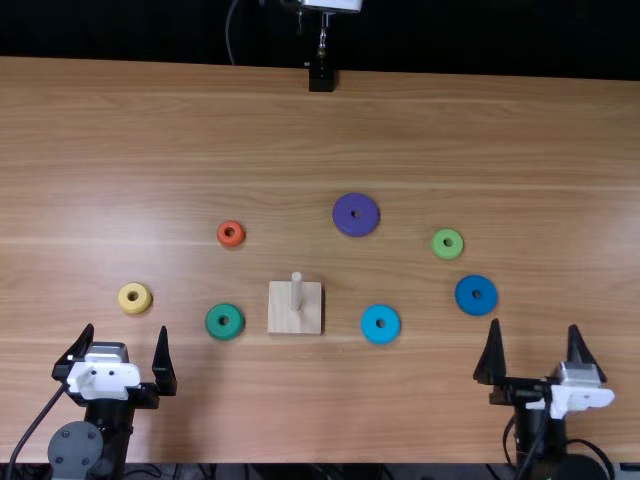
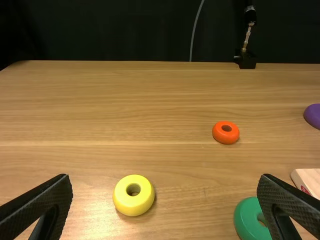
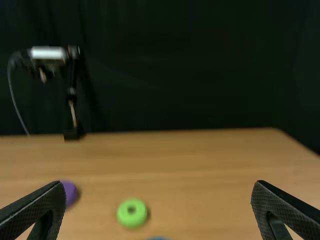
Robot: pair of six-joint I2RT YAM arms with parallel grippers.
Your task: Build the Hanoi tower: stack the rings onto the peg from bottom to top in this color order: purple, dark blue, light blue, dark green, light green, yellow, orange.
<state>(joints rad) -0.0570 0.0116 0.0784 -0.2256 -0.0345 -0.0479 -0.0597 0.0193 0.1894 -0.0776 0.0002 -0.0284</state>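
Above the table (image 1: 300, 120), the left gripper (image 1: 126, 328) and right gripper (image 1: 534, 325) stand wide and empty. A low sweep could shove the wooden base (image 1: 285, 320). Beyond it, the purple ring (image 1: 345, 222) would jam if lowered off-centre. Similar hues could swap the dark blue ring (image 1: 466, 300) and light blue ring (image 1: 370, 328), or the dark green ring (image 1: 216, 326) and light green ring (image 1: 440, 246). An uneven pinch might squirt away the yellow ring (image 2: 131, 200) or orange ring (image 2: 226, 139).
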